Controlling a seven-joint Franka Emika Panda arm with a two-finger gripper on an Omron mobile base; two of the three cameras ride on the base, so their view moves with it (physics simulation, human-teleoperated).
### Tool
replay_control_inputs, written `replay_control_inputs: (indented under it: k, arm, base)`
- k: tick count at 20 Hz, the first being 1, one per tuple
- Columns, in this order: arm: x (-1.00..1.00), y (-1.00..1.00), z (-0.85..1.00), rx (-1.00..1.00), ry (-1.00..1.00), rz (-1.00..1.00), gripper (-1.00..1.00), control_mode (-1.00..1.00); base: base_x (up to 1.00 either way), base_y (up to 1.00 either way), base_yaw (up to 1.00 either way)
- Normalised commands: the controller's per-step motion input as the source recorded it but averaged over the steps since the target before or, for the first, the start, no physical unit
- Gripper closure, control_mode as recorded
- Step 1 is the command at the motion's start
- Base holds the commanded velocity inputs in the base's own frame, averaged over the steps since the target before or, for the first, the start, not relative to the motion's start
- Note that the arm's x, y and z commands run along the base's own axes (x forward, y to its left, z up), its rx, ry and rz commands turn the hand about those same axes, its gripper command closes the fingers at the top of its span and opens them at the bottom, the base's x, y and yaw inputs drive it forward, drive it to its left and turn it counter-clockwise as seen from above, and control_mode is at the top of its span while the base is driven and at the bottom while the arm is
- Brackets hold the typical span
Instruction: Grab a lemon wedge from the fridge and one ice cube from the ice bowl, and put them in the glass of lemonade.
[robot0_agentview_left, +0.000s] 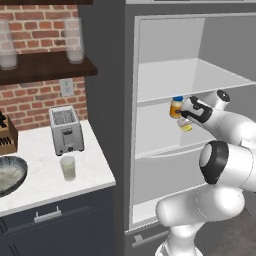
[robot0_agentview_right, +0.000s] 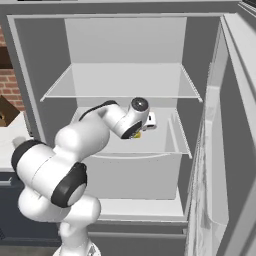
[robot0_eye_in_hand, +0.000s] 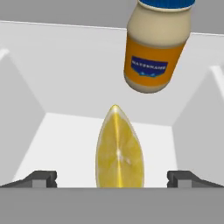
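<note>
Fridge (robot0_agentview_left: 131, 125) stands open; gripper (robot0_eye_in_hand: 112, 178) reaches onto middle shelf, jaws spread wide around lemon wedge (robot0_eye_in_hand: 119, 151), nothing grasped yet; glass of lemonade (robot0_agentview_left: 68, 168) waits near counter's front edge; whole task left

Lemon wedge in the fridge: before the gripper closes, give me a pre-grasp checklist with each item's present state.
1. Fridge door open: ok. The tall dark grey fridge stands open, pale shelves exposed.
2. Jaws spread: ok. The two-finger gripper is open, one dark tip on each side.
3. Target centred: ok. The small bright yellow lemon wedge lies between the tips in the hand view.
4. Tips touching the wedge: not ok yet; gaps show on both sides.
5. Neighbour clear: ok. The small orange jar with a blue lid sits beyond the wedge, apart from it.
6. Destination ready: ok. The small clear glass of lemonade stands upright on the white counter.
</note>
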Motion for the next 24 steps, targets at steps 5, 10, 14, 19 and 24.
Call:
replay_control_inputs:
  k: [5, 10, 14, 19, 24]
  arm:
    - [0.14, 0.00, -0.07, 0.00, 0.00, 0.02, -1.00, -1.00]
    - [0.02, 0.00, -0.07, 0.00, 0.00, 0.03, -1.00, -1.00]
    - [0.00, 0.00, -0.08, 0.00, 0.00, 0.01, -1.00, -1.00]
    - [0.00, 0.00, -0.15, 0.00, 0.00, 0.01, -1.00, -1.00]
    - [0.03, 0.00, -0.16, 0.00, 0.00, 0.01, -1.00, -1.00]
  base:
    - [0.00, 0.00, 0.00]
    - [0.00, 0.00, 0.00]
    - [0.00, 0.00, 0.00]
    - [0.00, 0.00, 0.00]
    - [0.00, 0.00, 0.00]
